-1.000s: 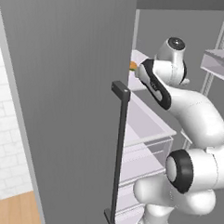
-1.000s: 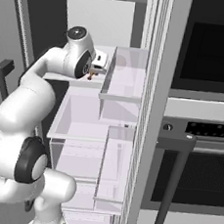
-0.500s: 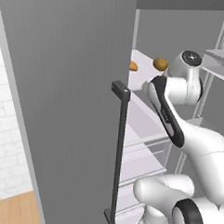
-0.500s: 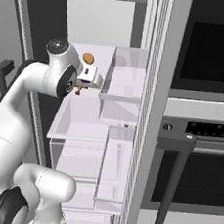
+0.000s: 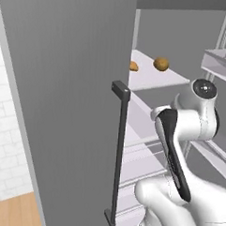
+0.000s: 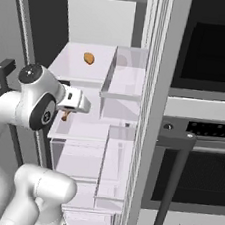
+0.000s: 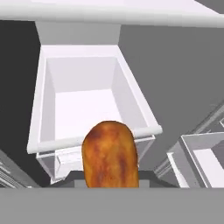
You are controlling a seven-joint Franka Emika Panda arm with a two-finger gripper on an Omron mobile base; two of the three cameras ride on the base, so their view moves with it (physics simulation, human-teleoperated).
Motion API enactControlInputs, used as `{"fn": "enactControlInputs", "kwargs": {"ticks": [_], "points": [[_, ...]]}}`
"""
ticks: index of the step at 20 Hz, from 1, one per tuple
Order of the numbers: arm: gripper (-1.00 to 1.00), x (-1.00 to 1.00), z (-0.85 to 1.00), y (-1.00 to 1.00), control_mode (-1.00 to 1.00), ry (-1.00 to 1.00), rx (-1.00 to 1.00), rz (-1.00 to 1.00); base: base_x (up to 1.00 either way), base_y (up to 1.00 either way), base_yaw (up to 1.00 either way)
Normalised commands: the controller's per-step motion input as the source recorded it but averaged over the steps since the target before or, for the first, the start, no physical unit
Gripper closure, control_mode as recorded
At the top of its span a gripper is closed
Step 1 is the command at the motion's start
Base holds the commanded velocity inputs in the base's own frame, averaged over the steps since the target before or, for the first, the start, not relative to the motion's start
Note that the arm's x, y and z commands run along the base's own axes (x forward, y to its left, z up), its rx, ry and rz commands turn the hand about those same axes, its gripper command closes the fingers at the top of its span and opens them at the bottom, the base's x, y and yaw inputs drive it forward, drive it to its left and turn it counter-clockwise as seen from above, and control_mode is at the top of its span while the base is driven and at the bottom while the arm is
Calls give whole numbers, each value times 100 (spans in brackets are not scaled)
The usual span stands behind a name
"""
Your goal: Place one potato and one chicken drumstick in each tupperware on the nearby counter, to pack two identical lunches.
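Note:
My gripper is shut on an orange-brown chicken drumstick, which fills the bottom middle of the hand view and hides the fingertips. In the right base view the drumstick hangs just under the hand, in front of the open fridge's middle shelf. A tan potato lies on the top shelf, also seen as the potato. Beside it, an orange item is half hidden by the door edge. The tupperware and the counter are out of view.
The open grey fridge door with its dark bar handle stands close on the left. A clear bin lies below the hand. Door shelves and the oven handle are on the right.
The hand has drawn back from the top shelf and dropped lower, carrying the drumstick with it. The potato on the shelf has stayed put.

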Motion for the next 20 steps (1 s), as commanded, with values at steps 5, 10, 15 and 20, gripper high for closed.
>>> {"fn": "enactControlInputs", "kwargs": {"ticks": [5,10,15,20], "points": [[100,0,0,0,100,0,0,0,-100,-11,0],[100,0,0,0,100,0,0,0,-100,-51,-1],[100,0,0,0,100,0,0,0,-81,-97,-16],[100,0,0,0,100,0,0,0,-10,-100,-23]]}}
